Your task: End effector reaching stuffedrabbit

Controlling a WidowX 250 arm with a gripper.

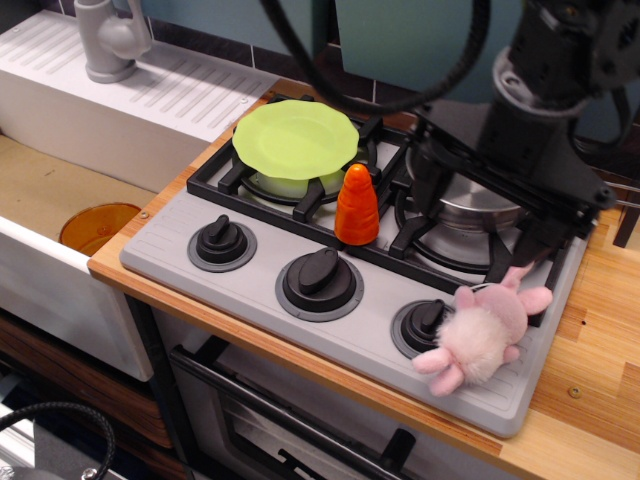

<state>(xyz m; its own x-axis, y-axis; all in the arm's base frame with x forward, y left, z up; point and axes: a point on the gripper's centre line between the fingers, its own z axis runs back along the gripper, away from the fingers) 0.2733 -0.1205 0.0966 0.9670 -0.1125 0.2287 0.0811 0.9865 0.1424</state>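
The stuffed rabbit (482,330), pale pink and white with pink ears and paws, lies on the front right corner of the grey toy stove (250,310), beside the right knob. My black gripper (480,222) hangs over the right burner, just above and behind the rabbit. Its two fingers are spread wide apart and hold nothing. One fingertip (530,252) is close to the rabbit's ears but apart from them. The arm hides most of the steel pan (470,208).
An orange cone-shaped carrot toy (357,205) stands upright mid-stove. A green plate (295,138) rests on the back left burner. Three black knobs (319,279) line the front. A sink with an orange bowl (97,225) and a grey faucet (110,40) is at the left.
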